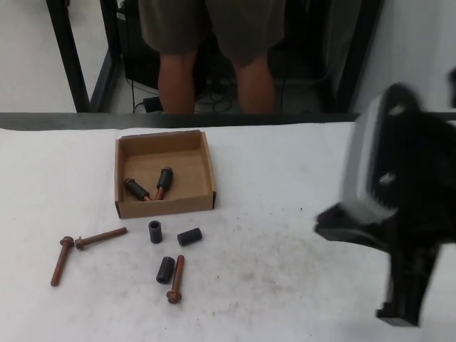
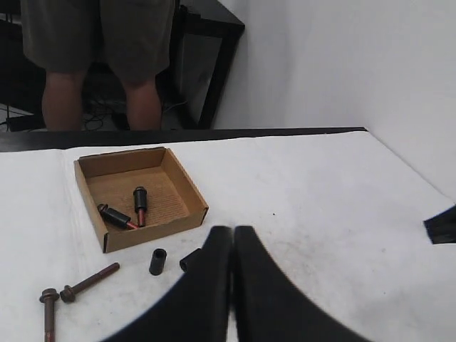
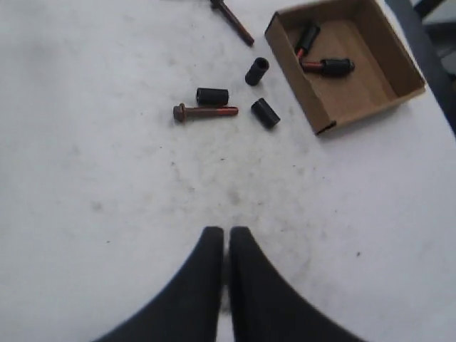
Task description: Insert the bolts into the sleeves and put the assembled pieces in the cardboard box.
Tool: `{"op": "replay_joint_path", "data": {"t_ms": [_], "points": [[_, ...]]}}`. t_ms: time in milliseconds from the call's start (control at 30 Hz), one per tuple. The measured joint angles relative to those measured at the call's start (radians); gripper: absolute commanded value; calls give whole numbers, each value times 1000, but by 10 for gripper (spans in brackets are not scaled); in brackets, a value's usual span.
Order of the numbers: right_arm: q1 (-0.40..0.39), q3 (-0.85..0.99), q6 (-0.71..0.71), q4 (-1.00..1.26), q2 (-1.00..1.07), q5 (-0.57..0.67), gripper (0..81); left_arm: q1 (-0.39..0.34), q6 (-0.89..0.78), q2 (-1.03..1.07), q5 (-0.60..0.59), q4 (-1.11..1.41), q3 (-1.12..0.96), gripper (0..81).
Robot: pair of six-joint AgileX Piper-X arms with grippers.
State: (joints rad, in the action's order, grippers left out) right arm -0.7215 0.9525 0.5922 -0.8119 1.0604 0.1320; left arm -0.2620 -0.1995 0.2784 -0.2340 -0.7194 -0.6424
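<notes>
The cardboard box (image 1: 165, 146) sits at the back left of the bench with two assembled pieces (image 1: 137, 189) (image 1: 164, 180) inside. In front of it lie three loose black sleeves (image 1: 154, 231) (image 1: 189, 236) (image 1: 165, 269) and three brown bolts (image 1: 61, 261) (image 1: 101, 237) (image 1: 176, 278). My left gripper (image 2: 231, 242) is shut on nothing, hanging above the bench in front of the sleeves (image 2: 157, 261) and the box (image 2: 185, 187). My right gripper (image 3: 225, 239) is also shut and empty, well away from the nearest bolt (image 3: 205, 111) and sleeves (image 3: 265, 112). An arm (image 1: 399, 214) stands at the right.
The white bench top (image 1: 285, 271) spreads bare from the middle to the right. A dark rail (image 1: 71, 120) runs along its far edge, and black frame legs (image 1: 68, 50) stand behind it.
</notes>
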Motion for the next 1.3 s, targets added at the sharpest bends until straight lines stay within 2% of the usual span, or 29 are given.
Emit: {"op": "replay_joint_path", "data": {"t_ms": [67, 133, 400, 433, 567, 600, 867, 1033, 1300], "points": [[0, 0, 111, 95, 79, 0, 243, 0, -1, 0, 0, -3, 0, 8], [0, 0, 216, 186, 142, 0, 296, 0, -1, 0, 0, -5, 0, 8], [0, 16, 474, 624, 506, 0, 258, 0, -1, 0, 0, -6, 0, 8], [0, 30, 555, 637, 545, 0, 258, 0, -1, 0, 0, -6, 0, 8], [0, 93, 721, 659, 687, 0, 258, 0, -1, 0, 0, -6, 0, 8], [0, 121, 829, 662, 739, 8, 258, 0, -1, 0, 0, -6, 0, 8], [-18, 182, 1137, 603, 826, 36, 258, 0, -1, 0, 0, -6, 0, 8], [-54, 184, 1231, 559, 827, 95, 258, 0, -1, 0, 0, -6, 0, 8], [-70, 187, 1292, 543, 843, 128, 258, 0, -1, 0, 0, -6, 0, 8]]}}
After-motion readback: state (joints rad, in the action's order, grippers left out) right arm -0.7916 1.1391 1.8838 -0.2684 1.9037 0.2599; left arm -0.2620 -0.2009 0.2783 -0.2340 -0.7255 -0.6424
